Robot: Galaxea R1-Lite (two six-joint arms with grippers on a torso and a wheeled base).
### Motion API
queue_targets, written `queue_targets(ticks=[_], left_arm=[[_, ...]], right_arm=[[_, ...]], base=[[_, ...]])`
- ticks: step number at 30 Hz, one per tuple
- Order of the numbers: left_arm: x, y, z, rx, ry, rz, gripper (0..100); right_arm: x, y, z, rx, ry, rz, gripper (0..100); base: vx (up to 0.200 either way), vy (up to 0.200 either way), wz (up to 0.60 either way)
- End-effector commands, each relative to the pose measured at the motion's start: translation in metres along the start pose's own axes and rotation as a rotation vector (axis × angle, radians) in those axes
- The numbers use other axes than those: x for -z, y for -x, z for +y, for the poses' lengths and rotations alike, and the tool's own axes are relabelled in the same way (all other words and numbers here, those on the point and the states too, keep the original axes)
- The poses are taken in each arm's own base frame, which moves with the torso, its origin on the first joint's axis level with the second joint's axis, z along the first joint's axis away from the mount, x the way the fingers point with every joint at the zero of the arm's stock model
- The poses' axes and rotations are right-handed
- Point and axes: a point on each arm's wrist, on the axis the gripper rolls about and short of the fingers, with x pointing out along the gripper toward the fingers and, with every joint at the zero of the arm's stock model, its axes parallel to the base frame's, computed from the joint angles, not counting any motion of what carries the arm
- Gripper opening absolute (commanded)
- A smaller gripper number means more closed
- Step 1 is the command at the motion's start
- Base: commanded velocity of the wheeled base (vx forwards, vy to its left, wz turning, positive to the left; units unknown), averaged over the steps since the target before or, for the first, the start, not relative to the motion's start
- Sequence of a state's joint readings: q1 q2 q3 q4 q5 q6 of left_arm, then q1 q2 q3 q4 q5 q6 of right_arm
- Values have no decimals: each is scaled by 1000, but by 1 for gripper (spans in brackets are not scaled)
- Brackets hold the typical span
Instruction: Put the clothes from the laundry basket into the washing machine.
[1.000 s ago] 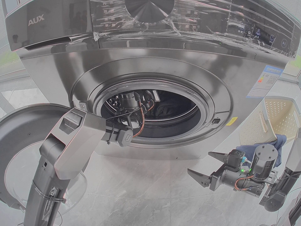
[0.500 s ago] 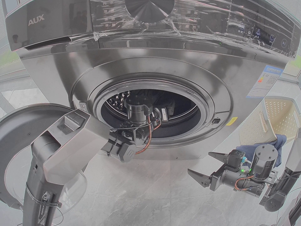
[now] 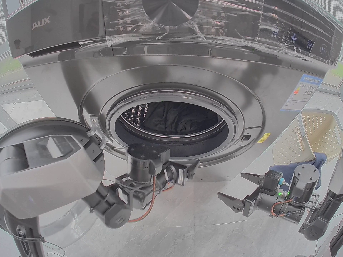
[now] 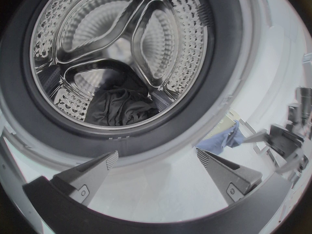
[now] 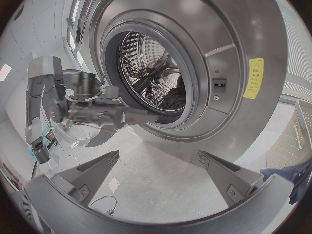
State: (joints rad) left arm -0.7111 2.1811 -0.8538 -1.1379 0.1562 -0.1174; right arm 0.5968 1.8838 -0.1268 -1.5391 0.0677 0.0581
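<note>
The washing machine [image 3: 171, 68] stands with its round opening uncovered. A dark garment [image 3: 178, 117] lies in the drum, also seen in the left wrist view as a crumpled heap [image 4: 120, 107] on the drum floor. My left gripper [image 3: 192, 169] hangs just outside and below the opening, open and empty [image 4: 157, 155]. My right gripper [image 3: 231, 185] is low at the right, open and empty [image 5: 157, 155]. Behind it a blue cloth [image 3: 296, 168] hangs over the rim of the cream laundry basket [image 3: 318, 132].
The machine's door [image 3: 43, 121] is swung wide to the left, behind my left arm. Pale tiled floor [image 3: 185, 218] stretches in front of the machine between the two arms. The basket [image 5: 300, 137] stands close against the machine's right side.
My left arm has pulled back out of the drum and dropped below the opening, leaving the dark garment inside. The right arm has barely shifted.
</note>
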Motion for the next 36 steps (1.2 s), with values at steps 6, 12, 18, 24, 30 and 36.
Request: queue_targets(ticks=[6,12,18,24,30,36], left_arm=[[-15,141,-9,193,-35,-41,100],[-13,172,-8,210,-94,-84,100],[-12,196,6,167,-121,-106,100],[-29,222,22,123,-98,-214,100],[-33,253,36,100,-89,-282,100],[-32,280,45,57,-89,-274,100]], right_arm=[[-6,35,-11,60,-4,-26,100],[-13,48,-11,71,-10,-74,100],[-24,61,-19,128,0,-137,100],[-32,79,-28,224,-10,-169,100],[-29,109,-25,258,-28,-103,100],[-24,147,-13,273,-28,-87,100]], base=[[0,0,0],[-167,0,0],[-100,0,0],[-133,0,0],[-67,0,0],[-100,0,0]])
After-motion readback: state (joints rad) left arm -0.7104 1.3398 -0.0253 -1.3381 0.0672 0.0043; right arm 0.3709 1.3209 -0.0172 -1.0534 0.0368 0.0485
